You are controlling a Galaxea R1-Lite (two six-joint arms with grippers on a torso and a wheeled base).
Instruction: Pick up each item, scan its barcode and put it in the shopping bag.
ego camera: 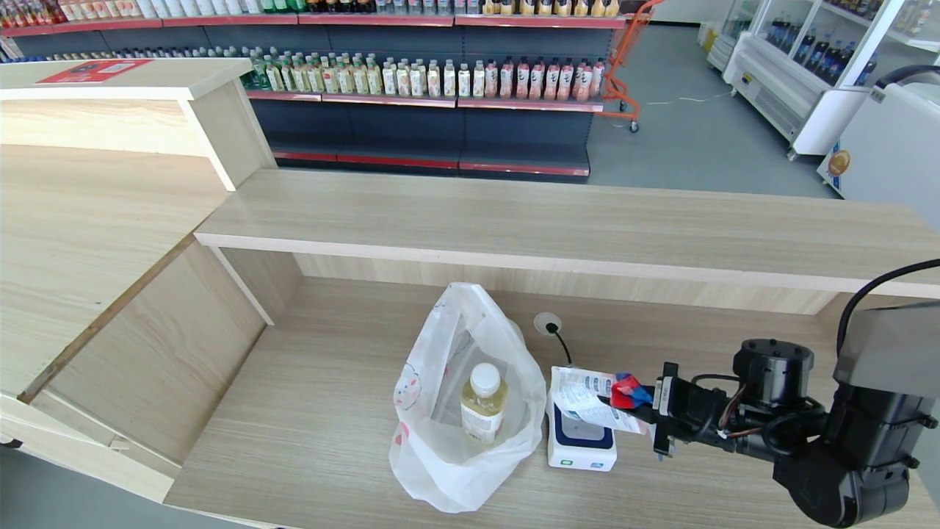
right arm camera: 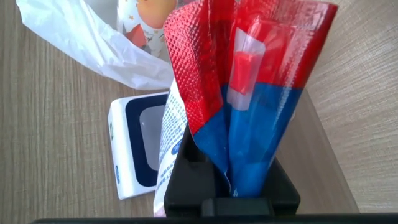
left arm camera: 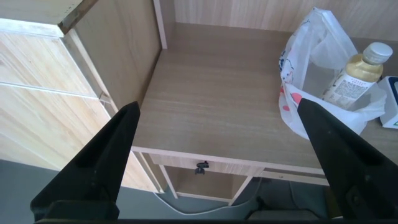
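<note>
My right fingers (right arm camera: 186, 177) pinch a red-and-blue packet (ego camera: 587, 397) above the scanner (ego camera: 580, 444) beside the shopping bag (ego camera: 433, 455); my left fingers (left arm camera: 99, 168) stand spread wide, holding nothing.

head camera: high, facing forward and down over the counter (ego camera: 308, 411); shopping bag (ego camera: 433, 455) at 6 o'clock, scanner (ego camera: 580, 444) at 5, store shelves (ego camera: 440, 81) far off at 12. left wrist camera: off the counter's near edge, middle distance, looking across it between the spread fingers (left arm camera: 106, 168) of the left gripper (left arm camera: 219, 104). right wrist camera: very near, behind the packet (right arm camera: 249, 93) in the right gripper (right arm camera: 227, 186), facing down. all three share the bag; head and right wrist share the scanner.
</note>
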